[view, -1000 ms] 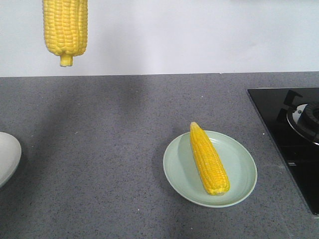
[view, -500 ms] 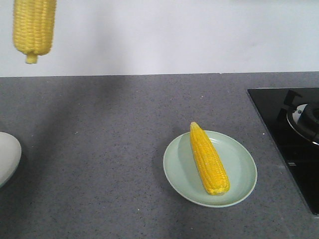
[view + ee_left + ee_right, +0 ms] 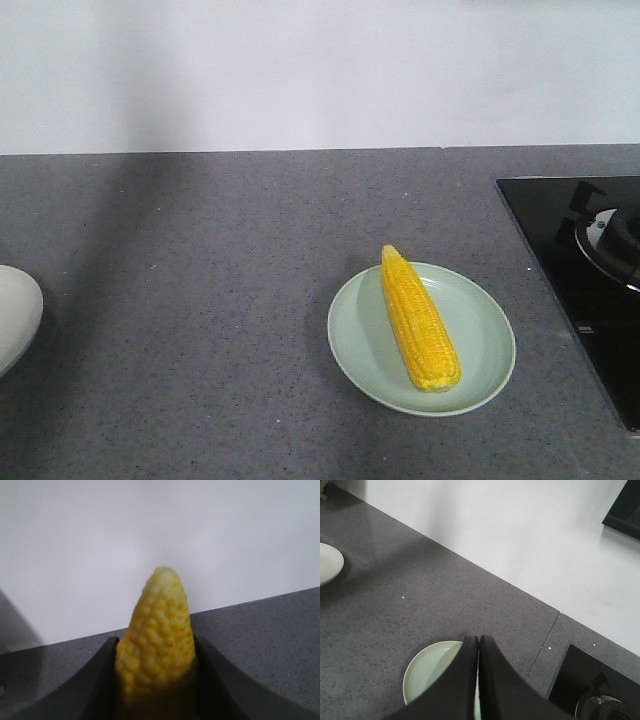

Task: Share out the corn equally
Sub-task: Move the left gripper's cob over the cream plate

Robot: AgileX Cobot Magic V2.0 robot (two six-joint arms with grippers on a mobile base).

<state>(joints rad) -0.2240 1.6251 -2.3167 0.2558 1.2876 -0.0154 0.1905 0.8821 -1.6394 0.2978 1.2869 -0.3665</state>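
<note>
Left wrist view: dark left gripper pinches a bright yellow tapered corn cob, tip toward the white wall. Right wrist view: right gripper jaws pressed together, empty, above the pale green round plate. Front view: second yellow cob lies in that plate on the grey speckled counter; black glass hob at right; white dish edge at left

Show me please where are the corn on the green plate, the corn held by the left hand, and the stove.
corn on the green plate (image 3: 419, 319), front view, middle of the cob
held corn (image 3: 157, 635), left wrist view, kernels below the tip
stove (image 3: 580, 262), front view, black glass surface
</note>
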